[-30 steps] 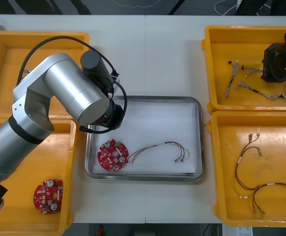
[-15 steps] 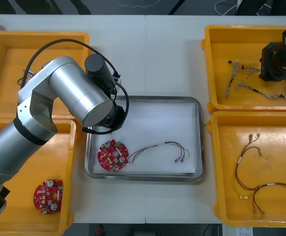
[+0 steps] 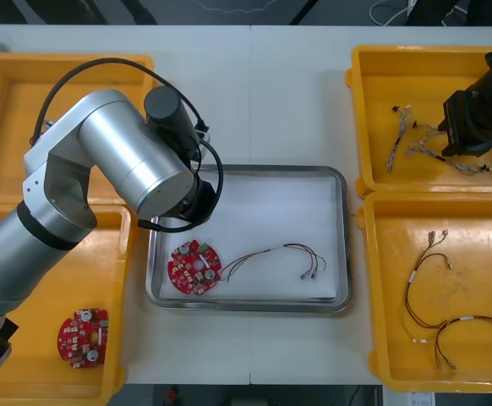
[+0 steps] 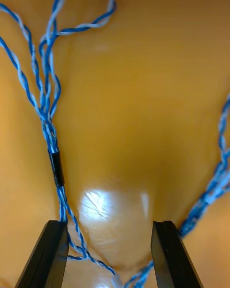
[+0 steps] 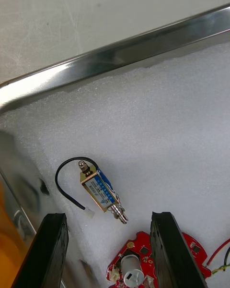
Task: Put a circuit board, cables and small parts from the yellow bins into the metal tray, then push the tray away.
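Blue-and-white cables (image 4: 53,163) lie in the far right bin (image 3: 415,76), and the right jaws hang directly over them, spread wide with nothing held. One strand, wearing a black sleeve (image 4: 56,168), runs straight away from one finger (image 4: 48,254). Another passes close by the other finger, and a thin loop crosses the gap between them. The strands' long axis lies across the closing line, but the jaws must first shift to bring a cable between the fingers. Over the tray's (image 3: 345,237) far left corner the left jaws hover, also wide and empty, above a small metal part (image 5: 98,192), well apart from the cables.
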Controlling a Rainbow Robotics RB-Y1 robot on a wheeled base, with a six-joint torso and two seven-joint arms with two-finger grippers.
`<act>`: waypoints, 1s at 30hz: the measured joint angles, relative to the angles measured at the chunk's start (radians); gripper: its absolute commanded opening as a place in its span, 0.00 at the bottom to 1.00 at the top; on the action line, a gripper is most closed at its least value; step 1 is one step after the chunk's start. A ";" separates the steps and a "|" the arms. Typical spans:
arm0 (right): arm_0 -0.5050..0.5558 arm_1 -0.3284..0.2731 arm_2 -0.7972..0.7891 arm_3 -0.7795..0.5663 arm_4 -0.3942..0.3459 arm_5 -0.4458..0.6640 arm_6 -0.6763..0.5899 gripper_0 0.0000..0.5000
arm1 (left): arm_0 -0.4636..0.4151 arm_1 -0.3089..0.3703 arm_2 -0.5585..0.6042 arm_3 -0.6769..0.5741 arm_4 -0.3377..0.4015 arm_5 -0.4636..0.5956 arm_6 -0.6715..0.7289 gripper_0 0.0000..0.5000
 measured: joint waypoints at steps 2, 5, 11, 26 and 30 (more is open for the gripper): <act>-0.002 -0.001 0.000 -0.002 0.001 0.026 0.000 1.00 | 0.000 0.000 0.011 -0.020 0.002 0.015 0.001 1.00; -0.005 -0.003 0.000 -0.016 0.004 0.077 0.000 1.00 | 0.000 0.000 0.042 -0.057 0.007 0.041 0.002 1.00; -0.005 -0.004 0.000 -0.114 0.005 0.180 0.000 1.00 | 0.000 -0.001 0.137 -0.127 0.010 0.101 0.012 1.00; -0.005 -0.010 0.000 -0.191 0.005 0.210 0.005 1.00 | -0.001 0.035 0.425 -0.184 0.033 0.219 0.012 1.00; -0.005 -0.011 0.000 -0.191 0.005 0.201 0.014 1.00 | -0.001 0.066 0.485 -0.169 0.036 0.220 0.012 1.00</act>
